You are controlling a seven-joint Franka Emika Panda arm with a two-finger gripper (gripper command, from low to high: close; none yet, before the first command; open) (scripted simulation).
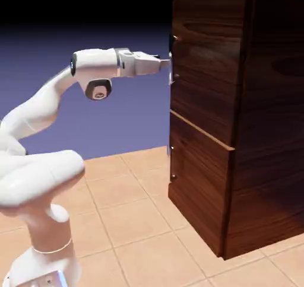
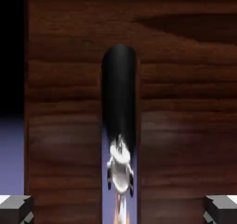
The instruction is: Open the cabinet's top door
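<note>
The cabinet [image 1: 267,131] of dark walnut-grain wood stands at the exterior view's right, taller than my arm. Its top door [image 1: 202,66] carries a slim vertical silver handle [image 1: 171,57] near its left edge. My gripper [image 1: 165,63] is stretched out level and has reached that handle. In the hand view the handle [image 2: 119,121] runs up the middle as a dark glossy bar against the door's wood [image 2: 185,102]. The gripper [image 2: 118,210] is open, its fingertips [image 2: 14,208] far apart on either side of the bar and not touching it.
Below the top door sits the shorter lower door [image 1: 196,173] with its own small handle [image 1: 173,177]. The cabinet stands on a tan tiled surface [image 1: 130,209]. My arm's base [image 1: 41,250] fills the lower left.
</note>
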